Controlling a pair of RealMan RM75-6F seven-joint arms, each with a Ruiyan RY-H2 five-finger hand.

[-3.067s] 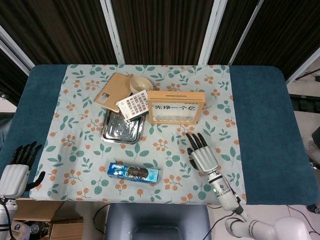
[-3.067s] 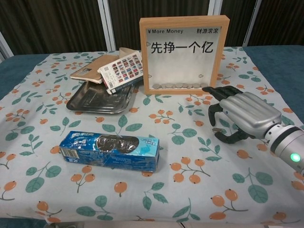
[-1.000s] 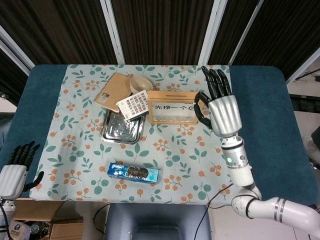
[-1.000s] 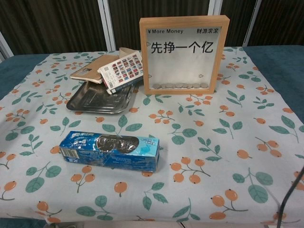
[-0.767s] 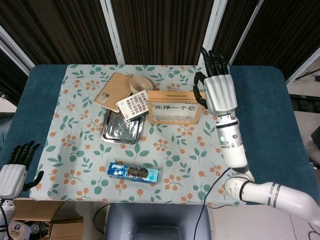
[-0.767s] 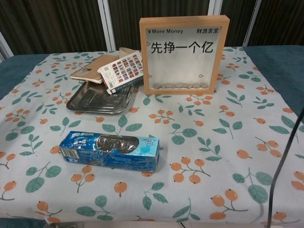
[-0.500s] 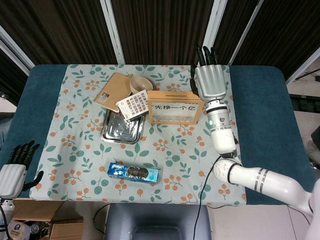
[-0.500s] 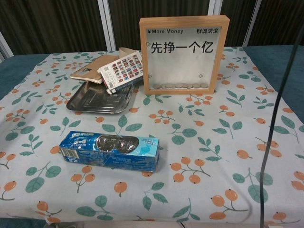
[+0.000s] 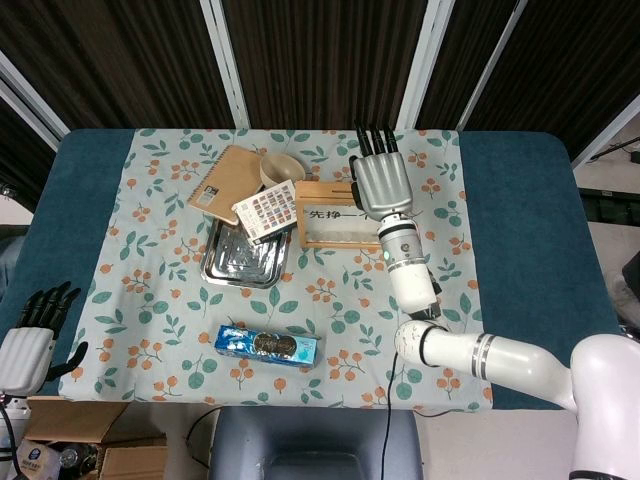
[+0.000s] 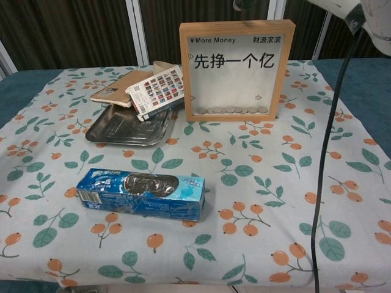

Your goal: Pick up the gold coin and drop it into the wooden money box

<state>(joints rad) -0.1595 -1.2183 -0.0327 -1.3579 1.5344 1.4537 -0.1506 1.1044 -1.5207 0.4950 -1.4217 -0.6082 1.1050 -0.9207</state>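
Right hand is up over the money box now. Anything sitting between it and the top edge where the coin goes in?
Nothing visible does. The right hand hangs over the wooden money box, whose top edge looks bare in the chest view. The coin itself is hidden.

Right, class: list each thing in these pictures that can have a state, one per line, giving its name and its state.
wooden money box: upright, coins in a row along its bottom.
right hand: raised over the money box top, palm hidden; coin not visible.
left hand: off the table's near left corner, fingers apart, holding nothing.
metal tray: flat, booklet overlapping its far edge.
biscuit pack: lying on its side.
bowl: upright.
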